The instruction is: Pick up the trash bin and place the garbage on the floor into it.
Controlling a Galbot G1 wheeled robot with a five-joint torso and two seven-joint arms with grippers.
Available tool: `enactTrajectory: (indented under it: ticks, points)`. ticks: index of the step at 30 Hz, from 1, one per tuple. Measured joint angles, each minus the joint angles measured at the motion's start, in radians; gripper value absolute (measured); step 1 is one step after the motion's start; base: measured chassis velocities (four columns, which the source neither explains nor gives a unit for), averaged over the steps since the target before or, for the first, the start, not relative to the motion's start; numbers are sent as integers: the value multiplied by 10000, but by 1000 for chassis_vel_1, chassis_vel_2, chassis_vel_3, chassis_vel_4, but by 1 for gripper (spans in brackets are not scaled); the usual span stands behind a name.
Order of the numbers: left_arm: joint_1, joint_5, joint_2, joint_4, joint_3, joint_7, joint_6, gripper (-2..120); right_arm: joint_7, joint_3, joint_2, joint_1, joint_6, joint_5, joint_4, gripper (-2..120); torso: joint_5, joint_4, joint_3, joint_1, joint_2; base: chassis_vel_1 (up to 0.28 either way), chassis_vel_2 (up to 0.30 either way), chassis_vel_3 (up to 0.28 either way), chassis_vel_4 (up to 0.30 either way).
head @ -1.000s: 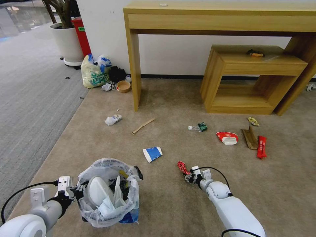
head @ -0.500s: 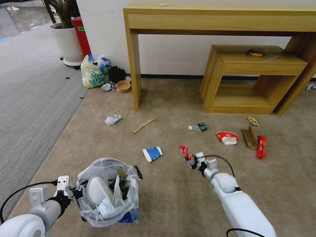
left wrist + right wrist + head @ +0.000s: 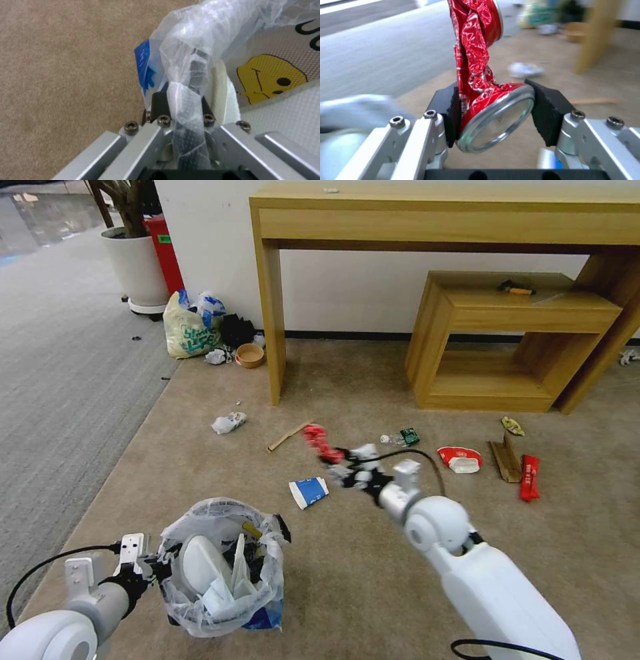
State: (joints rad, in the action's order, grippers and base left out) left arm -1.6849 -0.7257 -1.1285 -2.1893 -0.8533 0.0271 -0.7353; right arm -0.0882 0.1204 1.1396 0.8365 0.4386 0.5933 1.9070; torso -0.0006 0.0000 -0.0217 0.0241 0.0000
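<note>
The trash bin [image 3: 223, 570], white with a crinkly plastic liner, hangs at lower left with my left gripper [image 3: 159, 570] shut on its rim [image 3: 186, 82]. White slippers [image 3: 200, 567] and a mask lie inside it. My right gripper [image 3: 345, 463] is raised over the floor [image 3: 347, 580], shut on a crushed red can [image 3: 319, 441]; its pads pinch the can [image 3: 476, 62] near its round end. On the carpet lie a blue-white paper cup [image 3: 309, 491], a wooden stick [image 3: 290, 435], a plastic bottle [image 3: 400, 437], a red-white bowl [image 3: 460, 459], cardboard [image 3: 507, 459] and a red wrapper [image 3: 530, 477].
A tall wooden table [image 3: 270, 313] and a low wooden shelf [image 3: 513, 340] stand against the far wall. A yellowish shopping bag [image 3: 190, 332], a brown paper bowl [image 3: 251, 355] and a white plant pot [image 3: 137, 267] sit at far left. Grey ribbed carpet [image 3: 53, 380] borders the left.
My right arm has lifted and swung to the left and farther out, carrying the crushed red can up from near the floor. The left arm and bin have barely moved.
</note>
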Motion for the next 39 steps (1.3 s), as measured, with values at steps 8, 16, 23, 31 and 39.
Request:
enactTrajectory:
  ticks: [8, 16, 23, 31, 39]
  points:
    - [-2, -122, -14, -56, 1, 133, 0, 0, 725, 2431, 25, -1391, 512, 1266, 661, 44, -1, 0, 0, 0, 0, 0, 0, 0, 0]
    - [-10, -141, -11, -93, -54, 133, 0, 0, 1386, 3935, -278, -1668, 987, 2196, 1112, 44, 3, -1, 0, 0, 0, 0, 0, 0, 0]
    - [-53, -133, -31, -112, -60, 109, 0, 0, 1385, 4114, -840, -1553, 1275, 2125, 1372, 44, 2, -3, 0, 0, 0, 0, 0, 0, 0]
    - [-12, -141, 9, -113, -51, 95, 0, 0, 1448, 4015, -716, -1472, 1319, 2090, 1301, 67, 2, -2, 0, 0, 0, 0, 0, 0, 0]
    - [-13, -141, -7, -121, -58, 80, 0, 0, 1469, 3865, -659, -1342, 1148, 1825, 1061, 96, 2, -2, 0, 1, 0, 0, 0, 0, 0]
